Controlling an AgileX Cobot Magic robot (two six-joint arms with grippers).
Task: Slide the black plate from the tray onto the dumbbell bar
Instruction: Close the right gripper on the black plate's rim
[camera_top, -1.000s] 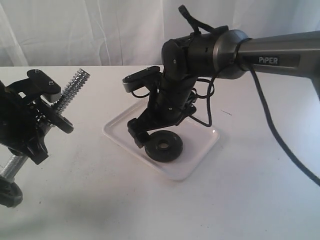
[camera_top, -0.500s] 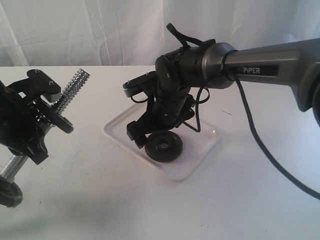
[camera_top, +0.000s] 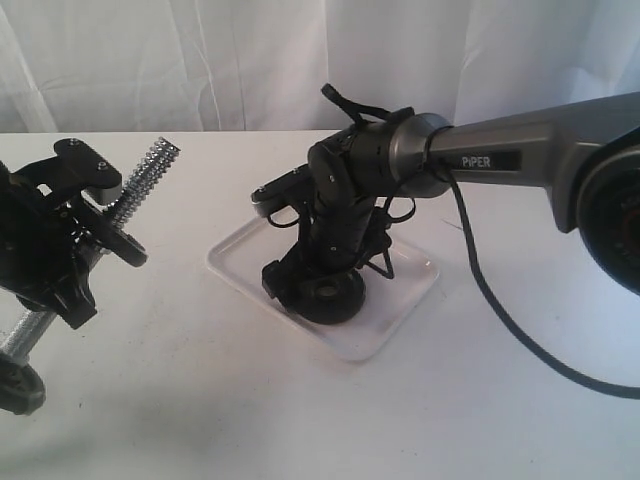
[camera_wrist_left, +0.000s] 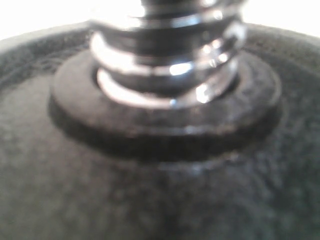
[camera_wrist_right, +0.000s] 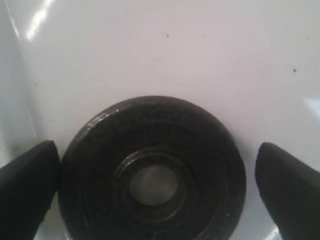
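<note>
The black plate (camera_top: 325, 296) lies flat in the tray (camera_top: 405, 300), its round centre hole facing up. My right gripper (camera_top: 318, 286) has come down over it and stands open. In the right wrist view the plate (camera_wrist_right: 152, 172) sits between the two fingertips (camera_wrist_right: 30, 187); one fingertip is at its rim and the other stands a little apart. The dumbbell bar (camera_top: 150, 165) slants up at the far left, threaded end high, with a black disc (camera_top: 122, 240) on it. My left gripper (camera_top: 55, 255) is shut on the bar. Its wrist view shows only that disc (camera_wrist_left: 160, 175) and the chrome thread (camera_wrist_left: 167, 55), blurred.
The bar's lower end carries a black knob (camera_top: 15, 385) near the table's front left. A white curtain hangs behind the table. The right arm's cable (camera_top: 500, 320) trails across the table to the right of the tray.
The right gripper has dropped down onto the tray and now straddles the plate, which it was above before. The left arm and bar have not moved.
</note>
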